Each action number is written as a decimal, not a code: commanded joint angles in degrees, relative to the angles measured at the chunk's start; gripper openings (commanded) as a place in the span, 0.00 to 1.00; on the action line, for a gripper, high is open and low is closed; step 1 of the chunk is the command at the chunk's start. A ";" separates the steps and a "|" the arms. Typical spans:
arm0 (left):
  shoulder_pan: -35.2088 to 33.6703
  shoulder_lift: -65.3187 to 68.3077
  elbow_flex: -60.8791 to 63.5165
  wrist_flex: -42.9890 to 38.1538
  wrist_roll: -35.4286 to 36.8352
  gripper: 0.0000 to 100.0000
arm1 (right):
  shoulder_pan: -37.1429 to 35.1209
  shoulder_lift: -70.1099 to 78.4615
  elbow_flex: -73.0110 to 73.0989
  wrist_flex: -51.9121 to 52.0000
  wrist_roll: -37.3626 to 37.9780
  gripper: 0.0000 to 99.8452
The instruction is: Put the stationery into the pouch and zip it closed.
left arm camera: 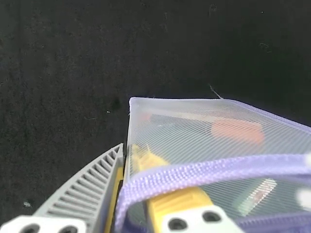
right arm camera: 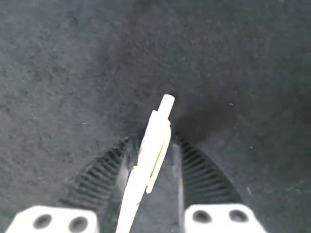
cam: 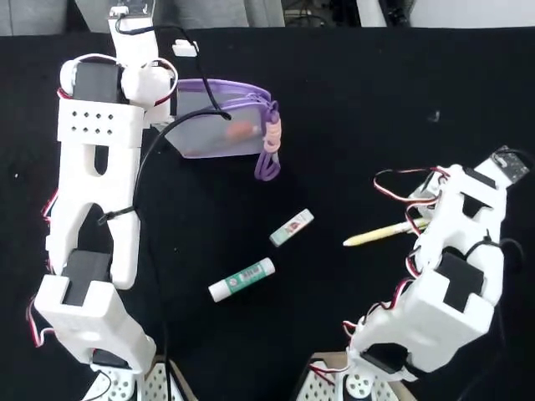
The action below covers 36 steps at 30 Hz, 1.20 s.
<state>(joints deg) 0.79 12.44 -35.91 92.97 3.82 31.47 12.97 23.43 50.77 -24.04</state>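
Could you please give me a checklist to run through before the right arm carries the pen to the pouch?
1. Pale yellow plastic pen between right gripper's fingers: not ok, not gripped yet.
2. Translucent mesh pouch with purple zip trim clamped by left gripper: ok, held at one end.
3. Pouch mouth open wide enough: cannot tell.
4. Loose items off the direct path: ok; white-and-green glue stick and small white labelled block lie aside on the black table.
5. Purple loop strap out of the way: not ok, it lies at the pouch end nearest the pen.
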 commanded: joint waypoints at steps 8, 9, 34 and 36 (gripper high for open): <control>0.31 0.62 2.51 -0.18 -0.44 0.03 | -1.49 0.22 -2.51 -0.26 3.78 0.01; 0.40 0.62 2.51 -0.26 -0.44 0.03 | -1.49 -0.04 -2.51 -0.35 4.57 0.01; 2.15 0.18 1.98 -0.44 -0.53 0.03 | -27.96 -46.81 -2.51 -17.05 5.19 0.01; 4.18 0.18 1.89 -0.53 -0.44 0.03 | -29.63 -48.04 -2.51 -19.69 5.19 0.01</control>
<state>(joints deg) 1.41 12.35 -35.91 92.97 3.82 5.36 -30.37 23.52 36.62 -19.38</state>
